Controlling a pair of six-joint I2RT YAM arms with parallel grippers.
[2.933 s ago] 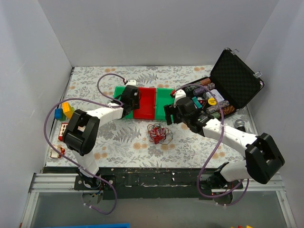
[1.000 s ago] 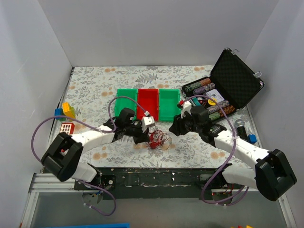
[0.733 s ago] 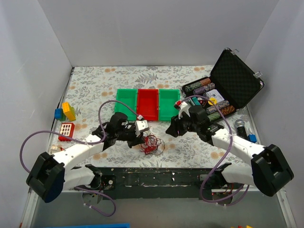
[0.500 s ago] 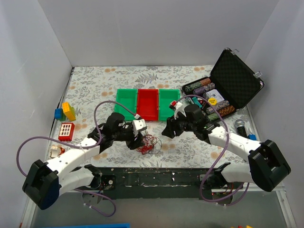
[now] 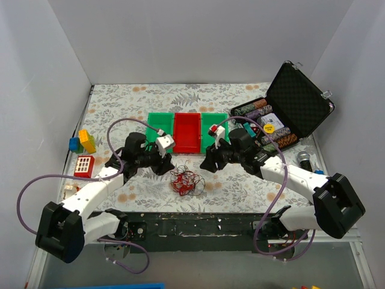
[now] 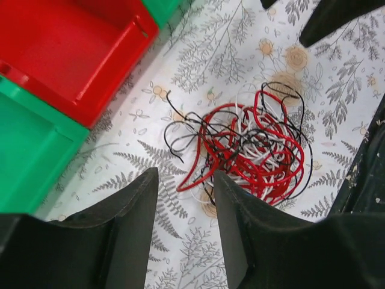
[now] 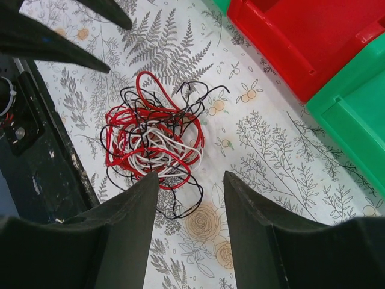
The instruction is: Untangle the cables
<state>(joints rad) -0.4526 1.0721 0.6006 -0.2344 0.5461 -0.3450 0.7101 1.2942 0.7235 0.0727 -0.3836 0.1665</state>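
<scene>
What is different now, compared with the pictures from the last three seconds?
The left gripper dragged the cables toward the near-left, then let go and drew back to the left; its jaws are now open. The right gripper moved left, closer to them, and is also open. The trays shifted slightly to the right; the chip case stayed in place.

The cables [image 5: 185, 180] are thin red, black and white wires, all mixed up in one small messy ball. It lies loose on the flowery bench [image 5: 120, 102].

Cables [image 5: 186, 180] clumped on table [image 5: 120, 102] (near front edge) between left arm [image 5: 96, 186], right arm [image 5: 295, 176].
</scene>
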